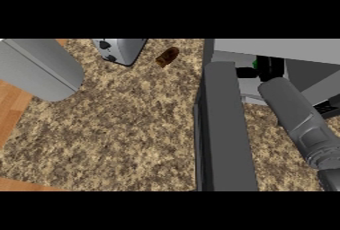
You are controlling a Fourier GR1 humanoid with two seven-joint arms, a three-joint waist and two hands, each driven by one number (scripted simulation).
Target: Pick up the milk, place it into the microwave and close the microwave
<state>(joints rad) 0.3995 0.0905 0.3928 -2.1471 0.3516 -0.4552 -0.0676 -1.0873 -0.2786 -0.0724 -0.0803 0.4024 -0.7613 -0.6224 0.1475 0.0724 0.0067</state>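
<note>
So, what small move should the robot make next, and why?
Probably draw the right forearm back out of the microwave. It reaches through the opening, beside the open door, so the door could not swing shut while the arm is there.

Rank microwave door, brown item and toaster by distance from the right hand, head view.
1. Microwave door: open, just left of the right hand.
2. Brown item: on the counter, further left.
3. Toaster: farthest, at the top edge left of centre.
</note>
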